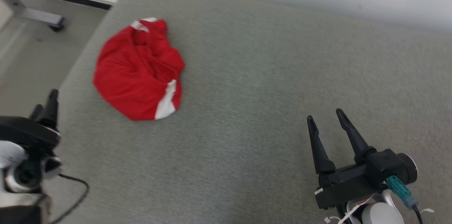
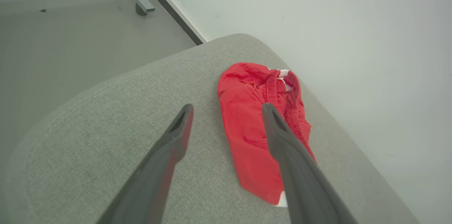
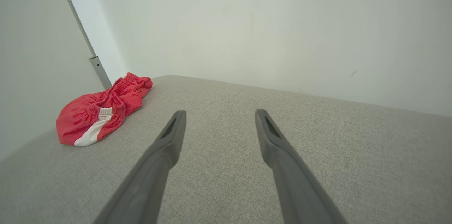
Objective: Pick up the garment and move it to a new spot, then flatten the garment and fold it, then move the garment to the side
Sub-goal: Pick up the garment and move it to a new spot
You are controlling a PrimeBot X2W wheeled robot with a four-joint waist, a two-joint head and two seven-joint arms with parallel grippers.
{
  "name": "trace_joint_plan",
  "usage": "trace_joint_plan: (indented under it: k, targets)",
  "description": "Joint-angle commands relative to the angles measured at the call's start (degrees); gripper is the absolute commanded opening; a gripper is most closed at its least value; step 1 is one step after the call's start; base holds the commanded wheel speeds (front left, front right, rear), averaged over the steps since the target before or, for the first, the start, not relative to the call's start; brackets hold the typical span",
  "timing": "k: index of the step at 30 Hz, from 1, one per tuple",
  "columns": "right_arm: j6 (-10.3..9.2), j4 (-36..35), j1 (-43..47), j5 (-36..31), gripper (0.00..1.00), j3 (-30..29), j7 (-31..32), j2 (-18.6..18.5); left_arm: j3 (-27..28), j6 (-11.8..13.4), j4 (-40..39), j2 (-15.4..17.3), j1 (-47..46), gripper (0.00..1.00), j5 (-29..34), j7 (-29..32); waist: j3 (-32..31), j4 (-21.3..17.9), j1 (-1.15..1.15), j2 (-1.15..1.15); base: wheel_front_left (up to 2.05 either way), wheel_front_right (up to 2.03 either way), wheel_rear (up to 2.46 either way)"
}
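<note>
Nothing's been picked up yet. The garment (image 1: 137, 72), red with white side panels, is bunched into a loose heap near the far left corner of the grey fabric-covered surface (image 1: 247, 111), close to its left edge. The left tool (image 2: 226, 107) is held with its fingers spread wide, nothing between them, and is aimed toward the heap without touching it, as far as can be told. The right tool (image 1: 325, 114) is likewise spread and empty, parked well apart from the garment over the near right part of the surface. Handling-wise, the garment is judged to be light, thin and totally floppy. It'll probably sag and drape once lifted, and it might get dragged rather than raised if only a top fold is pinched. The ribbed waistband (image 2: 273, 88) at the far end of the heap looks like the best spot to be gripped, being thicker and less likely to slip out. The white panel (image 1: 166, 102) at the near edge could be used as a second hold for spreading it flat.
</note>
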Motion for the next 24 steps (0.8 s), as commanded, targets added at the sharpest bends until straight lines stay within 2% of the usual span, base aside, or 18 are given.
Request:
trace_joint_plan:
  k: [1,4,9,15,17,19,20,21,22,23,24]
  targets:
    - [-0.16,-0.3,-0.9,-0.3,1.0,0.4,0.0,-0.4,0.5,-0.3,0.2,1.1,-1.4,1.0,-0.8,1.5,13.1,-12.6,-0.01,-0.01,0.0,0.0,0.0]
    - [-0.16,-0.9,-2.4,0.0,1.0,1.0,-0.6,-0.5,3.3,1.4,-0.3,4.1,-4.1,1.0,-4.9,7.5,16.0,-15.3,-0.01,-0.01,0.0,0.0,0.0]
    - [-0.15,-1.1,-4.1,1.1,1.0,1.6,-1.8,0.1,7.9,6.4,-4.0,8.5,-6.1,1.0,-9.6,15.4,19.6,-19.3,-0.01,-0.01,0.0,0.0,0.0]
    - [-0.16,0.1,-5.5,1.7,1.0,2.0,-3.4,0.4,8.7,12.8,-6.8,10.8,-5.4,1.0,-11.1,24.3,21.5,-22.0,-0.01,-0.01,0.0,0.0,0.0]
    - [-0.16,1.0,-5.9,2.1,1.0,2.0,-4.0,0.4,7.6,15.4,-7.5,11.4,-3.1,1.0,-10.7,28.9,21.3,-22.7,-0.01,-0.01,0.0,0.0,0.0]
    - [-0.16,1.7,-5.9,2.2,1.0,2.0,-4.2,0.4,6.4,17.0,-7.6,11.1,-1.1,1.0,-10.6,32.7,20.8,-22.9,-0.01,-0.01,0.0,0.0,0.0]
    - [-0.16,2.0,-5.8,2.3,1.0,2.0,-4.3,0.4,5.6,17.4,-7.8,10.4,0.0,0.87,-10.9,34.7,20.4,-23.0,-0.01,-0.01,0.0,0.0,0.0]
    - [-0.16,2.2,-5.8,2.5,1.0,2.0,-4.4,0.3,4.9,17.7,-8.4,9.8,1.4,0.49,-11.2,36.4,20.1,-22.9,-0.01,-0.01,0.0,0.0,0.0]
    - [-0.16,2.5,-5.7,2.7,1.0,2.0,-4.5,0.3,4.6,17.9,-9.1,9.5,2.2,0.34,-11.4,37.6,19.6,-22.9,-0.01,-0.01,0.0,0.0,0.0]
    - [-0.16,2.7,-5.7,2.7,1.0,2.0,-4.5,0.4,4.4,18.1,-9.8,9.4,2.9,0.0,-11.4,38.2,19.3,-22.8,-0.01,-0.01,0.0,0.0,0.0]
    - [-0.16,2.9,-5.6,2.7,1.0,1.9,-4.7,0.3,4.0,17.6,-10.7,9.4,3.8,0.0,-11.4,38.7,18.7,-22.7,-0.01,-0.01,0.0,0.0,0.0]
